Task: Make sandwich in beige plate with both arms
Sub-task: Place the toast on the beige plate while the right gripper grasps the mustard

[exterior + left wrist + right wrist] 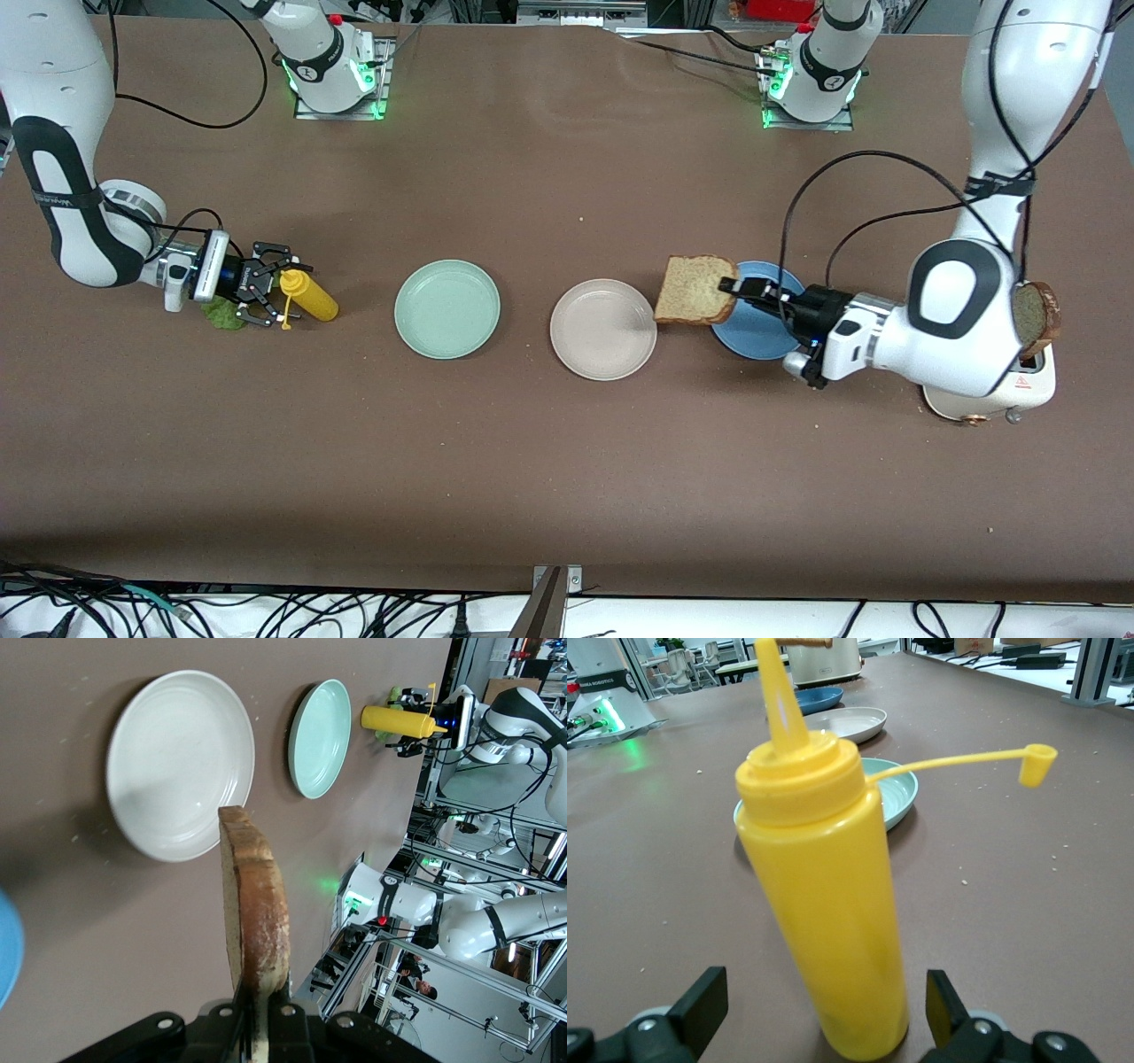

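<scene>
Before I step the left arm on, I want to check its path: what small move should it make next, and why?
Probably carry the bread slice a little farther toward the right arm's end, until it hangs over the beige plate. The left gripper is shut on the slice's edge, holding it over the gap between the blue plate and the beige one, which holds nothing.

We see a matt brown table (567, 461) with a faintly rough look. The beige plate (603, 329) and mint-green plate (447, 308) look smooth with a soft sheen. The yellow bottle (828, 904) is smooth plastic; the toast slice (697, 290) is rough and speckled, its crust darker.
</scene>
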Available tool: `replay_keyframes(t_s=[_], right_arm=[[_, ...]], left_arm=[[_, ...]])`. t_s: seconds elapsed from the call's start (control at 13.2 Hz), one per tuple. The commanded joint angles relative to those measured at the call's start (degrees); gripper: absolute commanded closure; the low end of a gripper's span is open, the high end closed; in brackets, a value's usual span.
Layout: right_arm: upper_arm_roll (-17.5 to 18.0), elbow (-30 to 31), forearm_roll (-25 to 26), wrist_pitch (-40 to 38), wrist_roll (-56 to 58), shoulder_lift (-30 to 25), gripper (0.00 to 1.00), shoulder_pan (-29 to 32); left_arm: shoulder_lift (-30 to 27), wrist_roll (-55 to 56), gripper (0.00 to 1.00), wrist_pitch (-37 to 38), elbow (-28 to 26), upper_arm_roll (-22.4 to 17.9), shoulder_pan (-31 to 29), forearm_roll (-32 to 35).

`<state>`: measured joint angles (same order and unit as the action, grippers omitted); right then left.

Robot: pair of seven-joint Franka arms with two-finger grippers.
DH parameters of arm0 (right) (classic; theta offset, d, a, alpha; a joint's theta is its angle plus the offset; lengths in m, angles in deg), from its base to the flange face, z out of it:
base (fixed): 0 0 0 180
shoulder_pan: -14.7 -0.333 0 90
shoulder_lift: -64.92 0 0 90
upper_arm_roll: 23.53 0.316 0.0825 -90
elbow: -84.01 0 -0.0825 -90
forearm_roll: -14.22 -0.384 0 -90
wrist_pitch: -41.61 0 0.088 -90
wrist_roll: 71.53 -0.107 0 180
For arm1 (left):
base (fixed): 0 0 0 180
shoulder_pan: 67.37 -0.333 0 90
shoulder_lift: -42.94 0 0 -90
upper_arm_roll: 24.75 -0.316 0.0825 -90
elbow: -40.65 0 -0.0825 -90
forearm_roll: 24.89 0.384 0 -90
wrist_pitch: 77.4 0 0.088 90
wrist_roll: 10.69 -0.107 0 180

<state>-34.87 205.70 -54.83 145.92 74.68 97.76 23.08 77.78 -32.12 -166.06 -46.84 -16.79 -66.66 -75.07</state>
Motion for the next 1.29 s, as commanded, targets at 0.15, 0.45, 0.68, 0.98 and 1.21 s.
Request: replay_keyframes(t_s=[0.15, 0.45, 0.68, 0.98, 1.21], right_arm=[[0.17, 0.13, -4.25, 2.11, 0.83, 0.29, 0.02, -2.48], [0.17, -0.04, -6.27, 2.82, 1.00, 0.64, 0.36, -3.54], [-0.01, -0.74, -6.53, 3.70, 5.57, 0.64, 0.93, -3.28], [-0.01, -5.56, -6.01, 6.59, 4.52, 0.29, 1.00, -3.89], [-0.10, -8.29, -3.47, 11.59, -0.12, -0.32, 1.00, -7.40]], left_arm=[[2.42, -1.34, 1.00, -9.05, -0.84, -0.32, 6.48, -8.60], [5.15, -3.27, 1.00, -13.88, -2.33, -0.32, 9.12, -10.46], [5.76, -7.03, 1.00, -19.25, -5.67, -0.32, 11.23, -16.24], [5.59, -13.10, 1.00, -22.61, -8.75, -0.32, 11.59, -21.36], [5.50, -13.99, 1.00, -22.69, -9.37, -0.32, 10.98, -21.54]])
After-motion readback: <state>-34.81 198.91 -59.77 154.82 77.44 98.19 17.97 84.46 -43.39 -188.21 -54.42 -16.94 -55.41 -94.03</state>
